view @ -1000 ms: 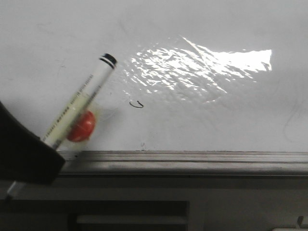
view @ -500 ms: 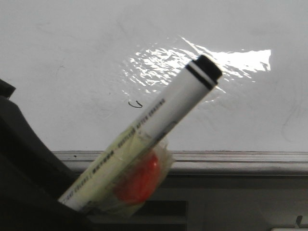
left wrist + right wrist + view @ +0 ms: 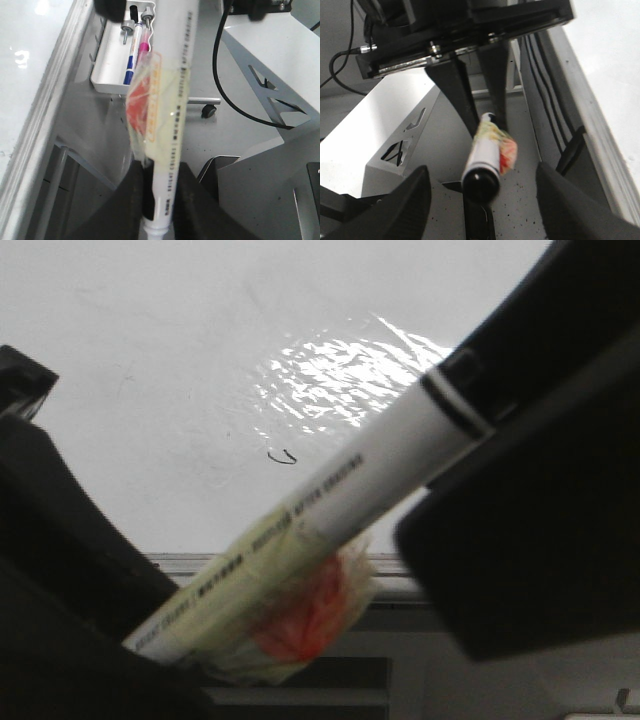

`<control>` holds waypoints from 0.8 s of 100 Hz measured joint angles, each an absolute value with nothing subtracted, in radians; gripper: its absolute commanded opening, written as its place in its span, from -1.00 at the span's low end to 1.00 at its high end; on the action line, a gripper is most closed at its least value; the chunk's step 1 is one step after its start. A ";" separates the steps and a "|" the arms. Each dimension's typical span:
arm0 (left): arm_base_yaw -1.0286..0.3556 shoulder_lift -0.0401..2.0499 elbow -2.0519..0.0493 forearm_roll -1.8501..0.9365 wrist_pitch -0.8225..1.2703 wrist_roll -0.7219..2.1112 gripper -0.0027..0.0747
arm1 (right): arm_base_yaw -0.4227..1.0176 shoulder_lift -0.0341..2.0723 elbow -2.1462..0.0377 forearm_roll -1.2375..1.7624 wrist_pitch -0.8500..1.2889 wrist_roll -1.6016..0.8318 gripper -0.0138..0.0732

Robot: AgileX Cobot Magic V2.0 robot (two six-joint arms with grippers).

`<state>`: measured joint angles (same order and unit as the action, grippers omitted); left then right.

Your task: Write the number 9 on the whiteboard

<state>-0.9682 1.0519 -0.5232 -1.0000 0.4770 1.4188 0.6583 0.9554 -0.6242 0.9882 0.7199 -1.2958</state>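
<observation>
Up close I see glossy whiteboard (image 3: 150, 360), glare patch (image 3: 340, 380), grey edge strip (image 3: 190, 562); left hand (image 3: 159, 200) clamps marker (image 3: 330, 510), right hand (image 3: 480, 195) spread wide.

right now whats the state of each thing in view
marker: capped, tilted, held off the board
left gripper: shut on the marker's lower end
right gripper: open, fingers either side of the cap
whiteboard: no 9 yet, only a tiny black squiggle
pen tray: holds spare pens
</observation>
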 measured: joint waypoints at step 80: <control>-0.968 1.052 -0.553 -1.021 0.485 1.399 -0.98 | 0.768 1.080 -0.642 1.187 0.546 -1.399 -0.82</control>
